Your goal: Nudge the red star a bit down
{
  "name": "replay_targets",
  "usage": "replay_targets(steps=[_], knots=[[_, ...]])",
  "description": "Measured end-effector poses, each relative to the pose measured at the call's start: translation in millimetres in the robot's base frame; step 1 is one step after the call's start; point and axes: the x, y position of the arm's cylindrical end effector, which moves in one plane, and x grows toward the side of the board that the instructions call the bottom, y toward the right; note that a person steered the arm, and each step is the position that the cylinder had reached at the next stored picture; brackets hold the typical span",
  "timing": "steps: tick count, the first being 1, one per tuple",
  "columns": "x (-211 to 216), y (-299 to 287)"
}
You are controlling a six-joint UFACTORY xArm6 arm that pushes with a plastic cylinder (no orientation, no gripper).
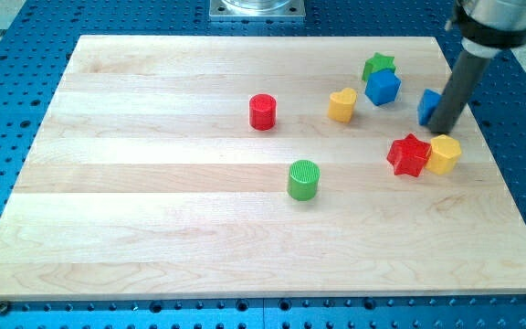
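Red cylinder (262,111), green cylinder (303,179), yellow heart (341,105), blue cube (383,87), green star (379,64), yellow hexagon (444,153).

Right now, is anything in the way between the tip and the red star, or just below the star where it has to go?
Nothing visible blocks either. My tip sits just above-right of the red star, with bare board between them. The yellow block touches the star's right side, not its path. Below the star the board is bare.

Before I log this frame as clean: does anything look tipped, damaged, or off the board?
Nothing stands out. All blocks sit flat on the board; the red star touches the yellow block, with my tip just above them.
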Motion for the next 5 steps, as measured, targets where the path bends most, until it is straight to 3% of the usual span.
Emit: replay_targets(steps=[1, 2, 5], knots=[[-13.5, -23.9], [21.0, -76.0], [30.6, -67.3]])
